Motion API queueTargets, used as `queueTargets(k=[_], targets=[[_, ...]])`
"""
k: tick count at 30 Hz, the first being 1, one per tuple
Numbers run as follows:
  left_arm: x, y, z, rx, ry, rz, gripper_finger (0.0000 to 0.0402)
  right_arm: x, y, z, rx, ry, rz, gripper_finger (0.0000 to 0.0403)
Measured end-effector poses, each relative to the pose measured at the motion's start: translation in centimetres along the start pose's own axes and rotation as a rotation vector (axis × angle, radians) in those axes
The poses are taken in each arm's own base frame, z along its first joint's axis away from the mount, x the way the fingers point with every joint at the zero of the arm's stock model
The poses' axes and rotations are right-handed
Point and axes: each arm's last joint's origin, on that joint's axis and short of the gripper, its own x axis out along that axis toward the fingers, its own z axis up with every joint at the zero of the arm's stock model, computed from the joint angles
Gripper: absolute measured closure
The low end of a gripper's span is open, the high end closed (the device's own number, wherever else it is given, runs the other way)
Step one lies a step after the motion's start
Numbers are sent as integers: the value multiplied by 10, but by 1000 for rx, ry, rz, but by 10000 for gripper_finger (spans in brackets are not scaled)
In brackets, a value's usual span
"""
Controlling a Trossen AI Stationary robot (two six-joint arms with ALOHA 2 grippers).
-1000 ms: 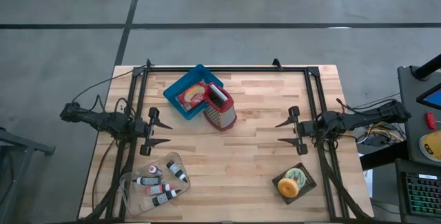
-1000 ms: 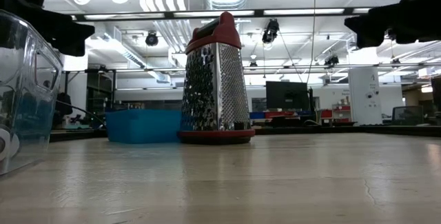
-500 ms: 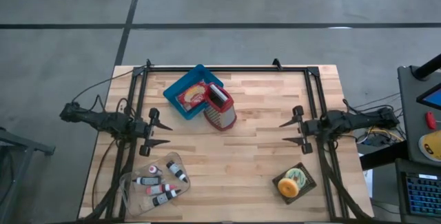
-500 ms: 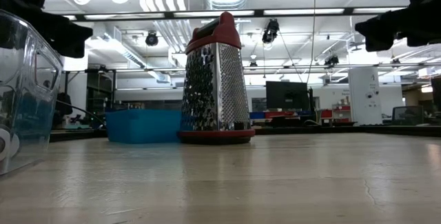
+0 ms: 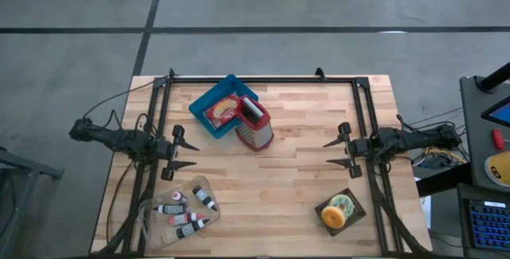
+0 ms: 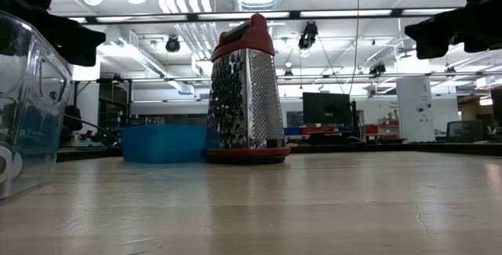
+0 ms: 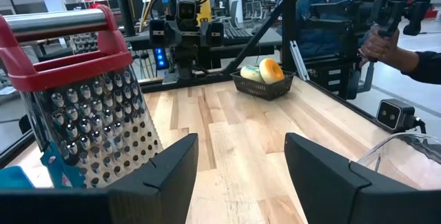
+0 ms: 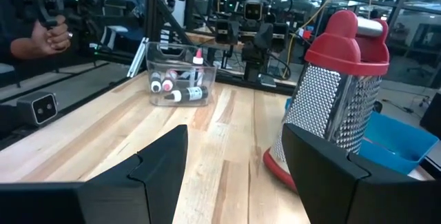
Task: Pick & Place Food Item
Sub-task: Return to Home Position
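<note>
A yellow round food item point(image 5: 338, 211) lies in a small black basket point(image 5: 351, 202) at the table's near right, also seen in the left wrist view as the food item point(image 7: 270, 69). A red food packet point(image 5: 223, 111) lies in a blue bin point(image 5: 204, 103) at the far middle. My left gripper point(image 5: 195, 153) hovers open at the table's left side, pointing level toward the right. My right gripper point(image 5: 325, 154) hovers open at the right side, pointing level toward the left. Neither has anything between its fingers.
A metal grater with a red handle point(image 5: 254, 123) stands upright beside the bin. A clear box of paint tubes point(image 5: 180, 211) sits at the near left. A black frame point(image 5: 263, 80) runs along the table's sides. People stand beyond both side edges. Bare wood point(image 5: 263, 179) lies between the grippers.
My right gripper has drawn back a little toward the table's right edge, staying level and open.
</note>
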Motion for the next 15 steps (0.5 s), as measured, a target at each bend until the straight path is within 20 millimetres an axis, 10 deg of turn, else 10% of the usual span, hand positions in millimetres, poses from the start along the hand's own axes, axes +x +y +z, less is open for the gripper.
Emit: queueTargets(k=[15], targets=[[0,0,1,-2,-11,4,181,0,0,0,12,0,2,170]])
